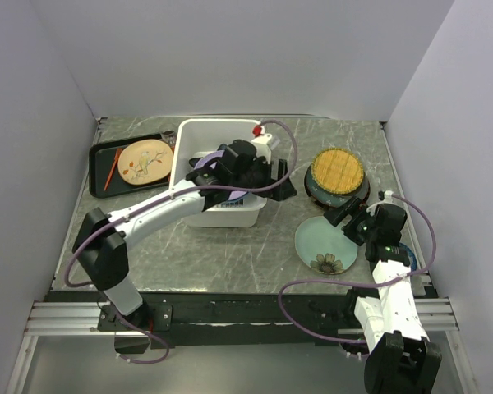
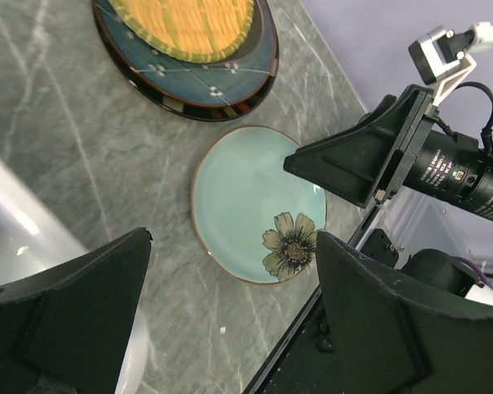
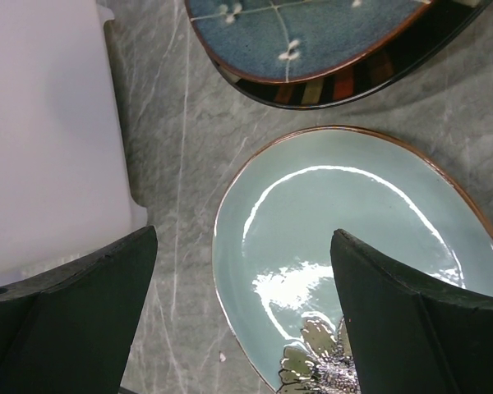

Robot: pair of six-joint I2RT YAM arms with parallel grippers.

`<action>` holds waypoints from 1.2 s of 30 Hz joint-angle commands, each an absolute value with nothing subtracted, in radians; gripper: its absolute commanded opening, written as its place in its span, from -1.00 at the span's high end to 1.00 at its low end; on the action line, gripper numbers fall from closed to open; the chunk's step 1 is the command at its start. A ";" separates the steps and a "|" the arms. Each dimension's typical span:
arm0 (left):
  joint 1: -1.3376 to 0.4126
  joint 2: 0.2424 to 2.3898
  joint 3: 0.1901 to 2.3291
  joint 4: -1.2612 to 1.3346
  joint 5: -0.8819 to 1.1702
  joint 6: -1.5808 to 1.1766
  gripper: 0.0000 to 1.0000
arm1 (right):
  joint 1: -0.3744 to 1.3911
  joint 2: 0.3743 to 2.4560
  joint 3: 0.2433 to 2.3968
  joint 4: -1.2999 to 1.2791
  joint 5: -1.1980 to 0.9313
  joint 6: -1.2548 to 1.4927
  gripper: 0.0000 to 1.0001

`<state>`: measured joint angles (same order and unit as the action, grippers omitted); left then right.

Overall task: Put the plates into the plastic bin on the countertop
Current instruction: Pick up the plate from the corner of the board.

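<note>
On the tabletop, centre-left, the white bin holds a lavender plate, mostly hidden by the left arm. Left pincer: above the bin's right rim, jaws wide open, nothing between them. Right pincer: open and empty, hovering over the green plate, which lies flat to the right of the bin; contact with it cannot be determined. Behind the green plate, the yellow plate rests on the teal plate. Far left, a tan plate sits on a black tray.
</note>
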<state>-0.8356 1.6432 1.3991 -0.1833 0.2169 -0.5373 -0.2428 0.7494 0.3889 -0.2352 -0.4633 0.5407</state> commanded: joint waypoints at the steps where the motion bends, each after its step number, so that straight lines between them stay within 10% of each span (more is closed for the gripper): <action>1: -0.865 1.690 1.480 -0.138 0.244 -0.549 -0.72 | -0.247 0.753 0.417 -0.245 -0.420 0.522 -0.86; 36: -1.002 2.077 1.606 -0.244 0.149 -0.632 -0.54 | -0.272 0.853 0.403 -0.242 -0.210 0.584 -0.85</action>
